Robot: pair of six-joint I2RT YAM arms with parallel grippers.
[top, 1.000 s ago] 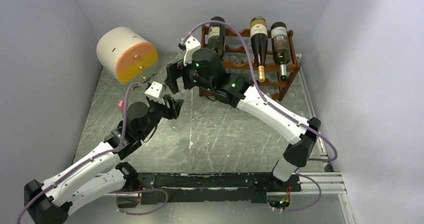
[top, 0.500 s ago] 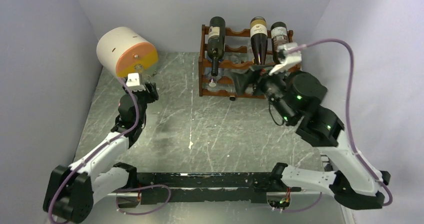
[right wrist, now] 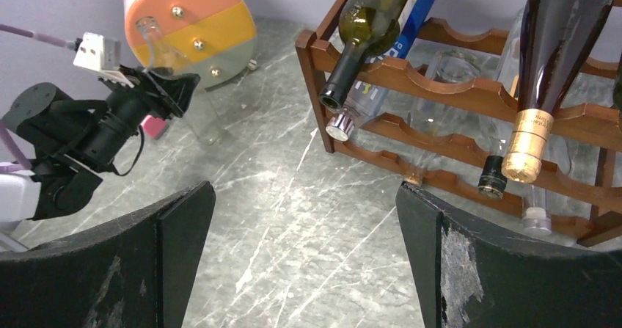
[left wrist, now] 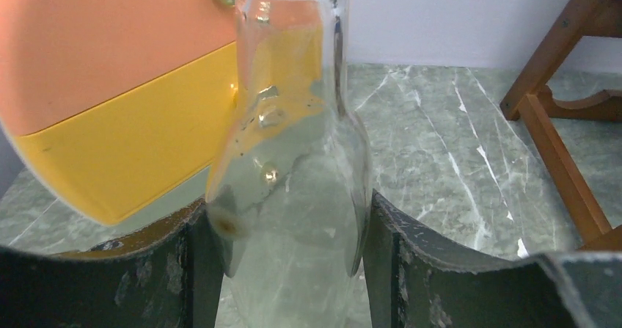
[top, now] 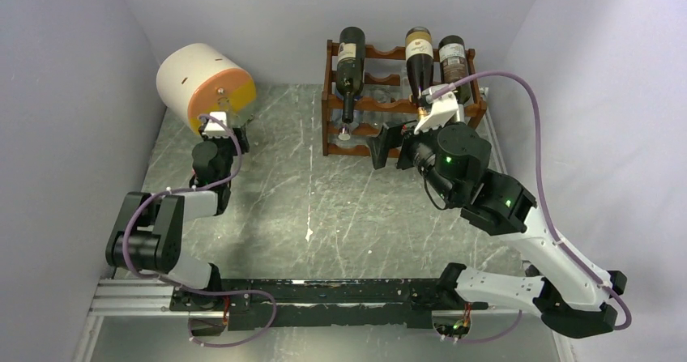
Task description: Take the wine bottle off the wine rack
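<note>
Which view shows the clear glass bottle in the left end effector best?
Left wrist: the clear glass bottle fills the frame between the fingers of the left end effector. Right wrist shows it small, far left; top external barely shows it.

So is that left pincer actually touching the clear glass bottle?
Touching. The left wrist view shows the left pincer closed around the clear glass bottle, both fingers pressed against its sides.
</note>
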